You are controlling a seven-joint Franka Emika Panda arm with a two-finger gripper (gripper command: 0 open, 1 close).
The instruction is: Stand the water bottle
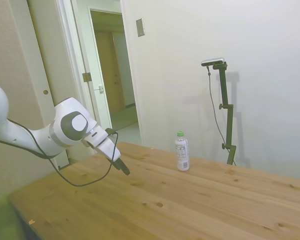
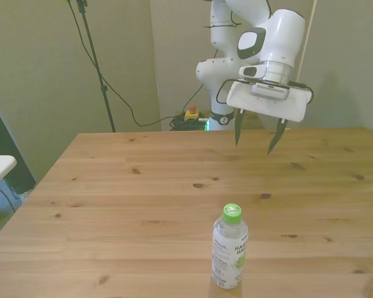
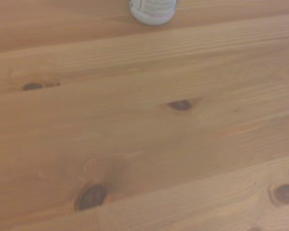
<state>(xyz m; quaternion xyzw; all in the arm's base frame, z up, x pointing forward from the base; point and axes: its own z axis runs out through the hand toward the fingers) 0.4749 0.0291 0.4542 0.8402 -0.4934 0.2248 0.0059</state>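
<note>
Your hand (image 2: 257,140) hangs above the table (image 2: 143,198), fingers spread, gripping nothing — the water bottle (image 2: 229,246) stands upright well ahead of it, green cap up.

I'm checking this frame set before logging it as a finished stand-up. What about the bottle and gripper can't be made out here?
- Water bottle label print: too small in the side view, blurred in the front view.
- Bottle in the wrist view: only its base shows; the rest is cut off by the picture's edge.
- Gripper finger gap: hidden in the side view, where the fingers overlap; the front view shows them apart.
</note>
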